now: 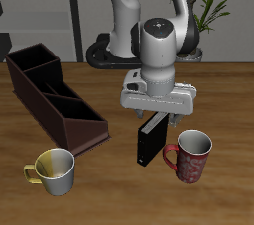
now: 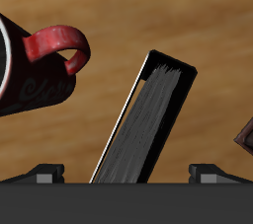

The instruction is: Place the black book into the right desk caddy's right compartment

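Two stages of the job are showing: the pick-up looks under way, the delivery not yet begun. In the exterior view the gripper (image 1: 152, 116) is sitting at the frame's centre, directly over the top edge of the book (image 1: 149, 142), which is standing upright between the caddy (image 1: 55, 100) at the left of the frame and the red mug (image 1: 190, 157) at lower right. Its lower end is reaching down to table (image 1: 109, 184) level, so I cannot tell whether it is lifted or resting there. The wrist view is showing the book (image 2: 146, 124) running down between the two fingertips (image 2: 44, 174), but the contact itself is hidden, so I cannot tell whether the jaws are clamping it or merely straddling it.

The caddy is lying along the left side of the exterior frame, well apart from the book, and none of its sections is holding the book. Its tall-walled end compartment (image 1: 30, 62) is sitting at upper left, the far end from the book. A yellow mug (image 1: 54, 168) is standing at lower left, near the caddy's low end.

Judging from this, what is left is most of the task: securing the grip, lifting clear, carrying over the caddy, and lowering the book into the caddy's right compartment.
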